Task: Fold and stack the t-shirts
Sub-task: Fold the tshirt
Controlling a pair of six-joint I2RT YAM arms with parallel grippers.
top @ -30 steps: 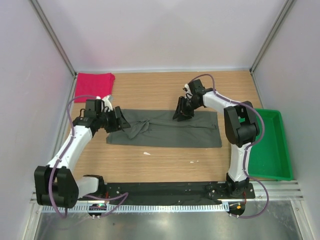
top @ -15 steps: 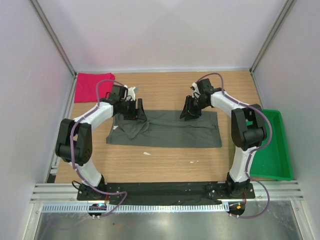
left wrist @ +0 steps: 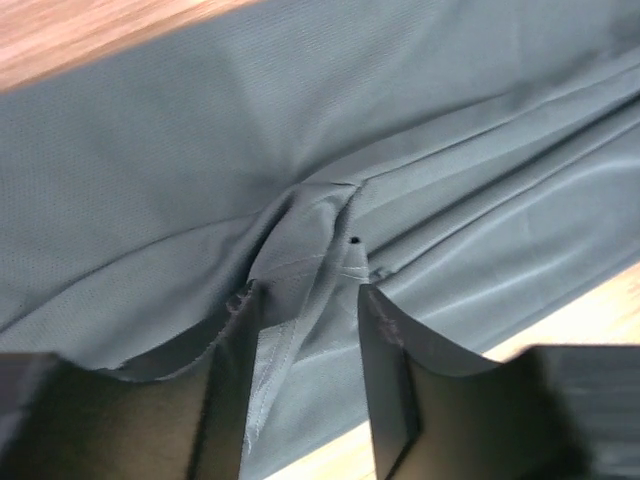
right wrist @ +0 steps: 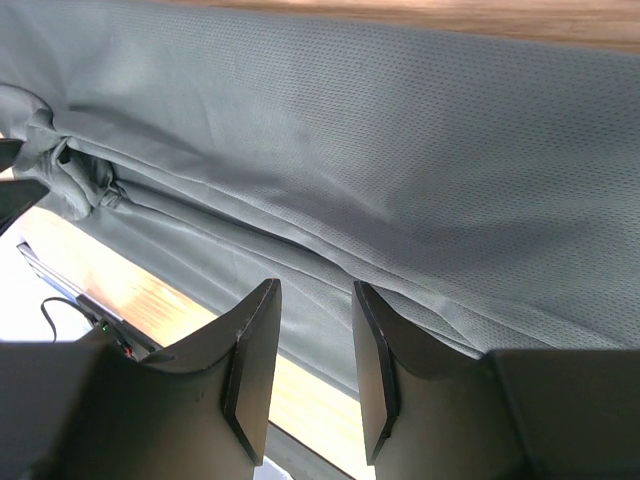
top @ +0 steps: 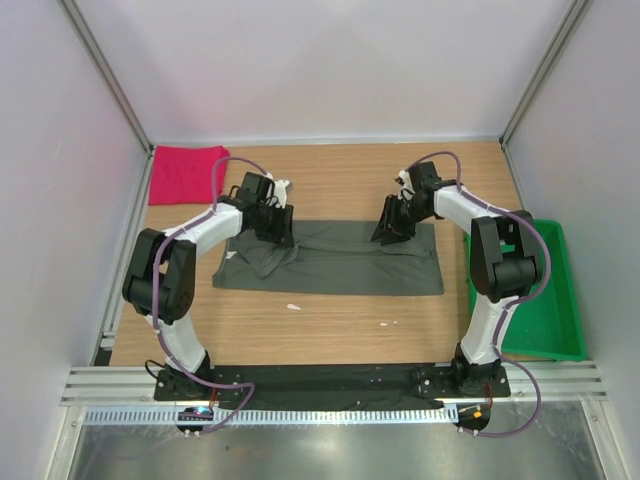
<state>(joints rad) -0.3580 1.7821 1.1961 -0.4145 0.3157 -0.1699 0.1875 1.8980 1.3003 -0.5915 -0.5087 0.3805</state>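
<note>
The wooden table (top: 330,330) carries a grey-olive t-shirt (top: 340,265), red t-shirt (top: 182,172) and green tray (top: 548,290).

Two t-shirts lie on the tabletop (top: 330,180): one dark grey-olive t-shirt (top: 340,262), spread flat across the middle, and one pinkish-red t-shirt (top: 185,173), folded at the far left corner. One green tray (top: 545,310) sits at the right edge. Two robot arms reach over the wood, the left arm (top: 205,230) and the right arm (top: 470,215), each ending in one gripper: left gripper (top: 276,222), right gripper (top: 392,220). Two small pale scraps, one scrap (top: 293,306) and another scrap (top: 386,323), lie near the grey shirt's front edge.
</note>
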